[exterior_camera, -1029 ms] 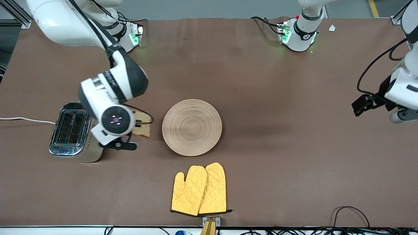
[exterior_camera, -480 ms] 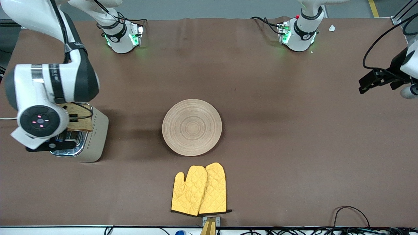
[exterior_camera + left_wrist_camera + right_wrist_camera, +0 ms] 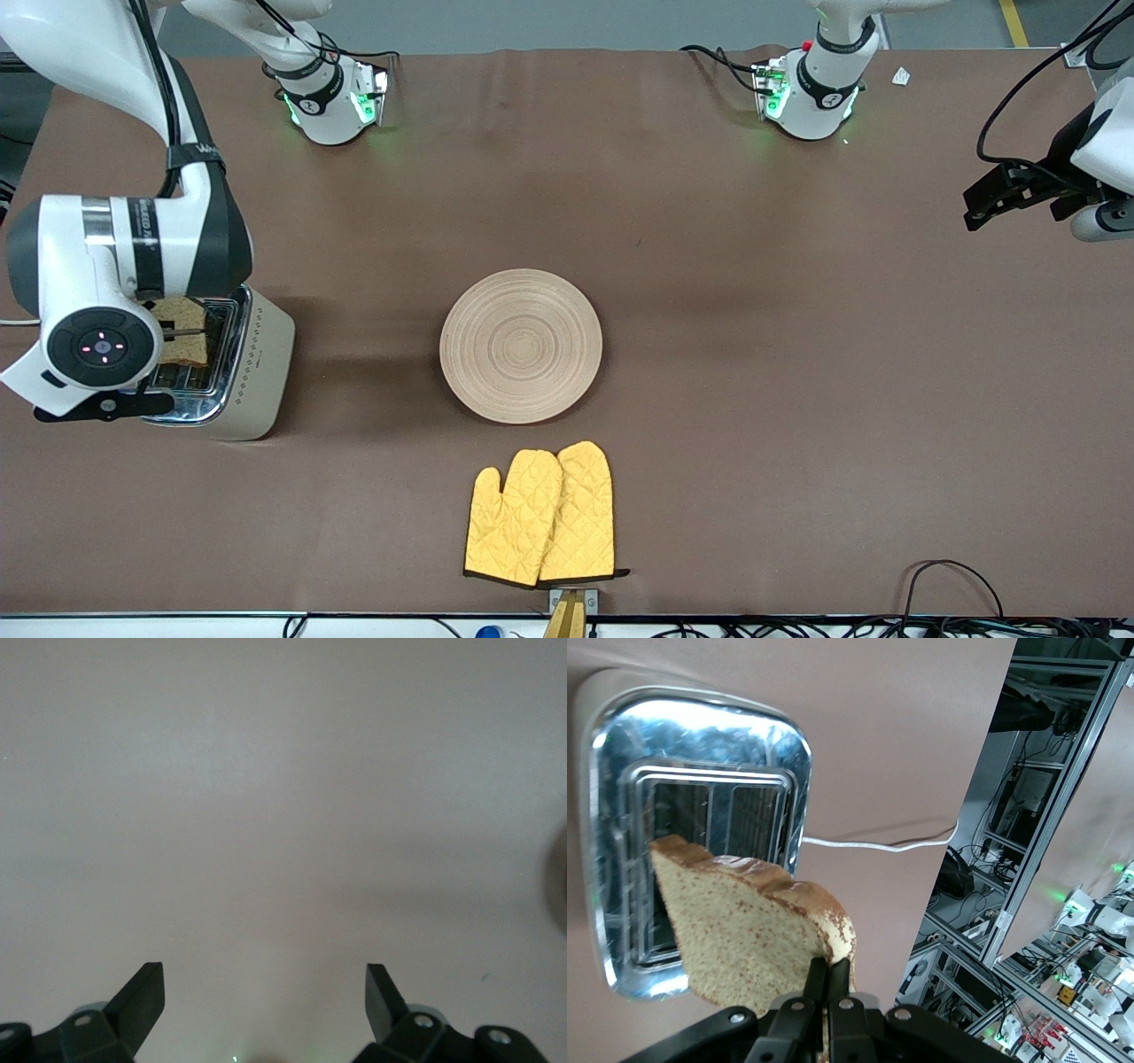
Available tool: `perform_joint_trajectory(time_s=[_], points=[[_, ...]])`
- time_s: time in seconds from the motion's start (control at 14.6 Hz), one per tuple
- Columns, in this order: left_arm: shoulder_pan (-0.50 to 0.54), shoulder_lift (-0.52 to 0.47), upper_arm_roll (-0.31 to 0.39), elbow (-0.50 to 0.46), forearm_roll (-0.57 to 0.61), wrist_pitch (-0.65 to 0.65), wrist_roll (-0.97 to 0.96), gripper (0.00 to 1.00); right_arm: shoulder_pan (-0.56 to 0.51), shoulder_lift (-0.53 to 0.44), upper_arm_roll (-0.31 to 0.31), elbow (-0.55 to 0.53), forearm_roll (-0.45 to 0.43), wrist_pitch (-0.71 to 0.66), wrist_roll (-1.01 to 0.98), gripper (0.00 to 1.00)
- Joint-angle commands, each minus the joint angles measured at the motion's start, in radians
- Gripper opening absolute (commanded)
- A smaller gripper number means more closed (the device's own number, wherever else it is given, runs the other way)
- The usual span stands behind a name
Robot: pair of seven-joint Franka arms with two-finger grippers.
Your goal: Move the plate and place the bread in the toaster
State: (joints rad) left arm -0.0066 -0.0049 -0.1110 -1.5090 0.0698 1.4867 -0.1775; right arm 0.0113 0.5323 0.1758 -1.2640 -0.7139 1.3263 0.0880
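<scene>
The toaster (image 3: 259,372) stands at the right arm's end of the table, its chrome top (image 3: 700,726) and two slots facing up. My right gripper (image 3: 199,332) hangs over it, shut on one edge of the brown bread (image 3: 182,315) slice. In the right wrist view the bread (image 3: 744,930) hangs tilted just above the slots, pinched between the right gripper (image 3: 830,973) fingers. The round wooden plate (image 3: 521,346) lies bare at the table's middle. My left gripper (image 3: 1001,197) waits in the air at the left arm's end of the table. The left gripper (image 3: 264,988) is open with nothing in it.
Two yellow oven mitts (image 3: 542,516) lie nearer the front camera than the plate. The toaster's white cord (image 3: 877,846) trails off the table's end. Black cables (image 3: 952,585) run along the front edge.
The right arm has carried the bread from beside the toaster to over its slots and turned it more upright. The left arm has drifted a little toward its base side.
</scene>
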Motion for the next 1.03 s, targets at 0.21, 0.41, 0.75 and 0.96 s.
perform_joint_trajectory(time_s=[0.21, 0.41, 0.75, 0.96], points=[[0.005, -0.018, -0.003, -0.01, -0.044, -0.022, 0.012, 1.0, 0.007, 0.009, -0.013, -0.063, -0.009, 0.072, 0.139, 0.01], [0.004, -0.026, -0.006, -0.01, -0.044, -0.029, 0.01, 1.0, 0.009, 0.035, -0.013, -0.061, 0.079, 0.1, 0.211, 0.01], [-0.001, -0.04, -0.006, -0.01, -0.044, -0.078, 0.024, 1.0, 0.006, 0.055, -0.007, -0.054, 0.157, 0.139, 0.341, 0.67], [-0.004, -0.04, -0.006, -0.008, -0.042, -0.079, 0.023, 1.0, -0.013, -0.021, -0.016, -0.049, 0.276, 0.137, 0.276, 1.0]])
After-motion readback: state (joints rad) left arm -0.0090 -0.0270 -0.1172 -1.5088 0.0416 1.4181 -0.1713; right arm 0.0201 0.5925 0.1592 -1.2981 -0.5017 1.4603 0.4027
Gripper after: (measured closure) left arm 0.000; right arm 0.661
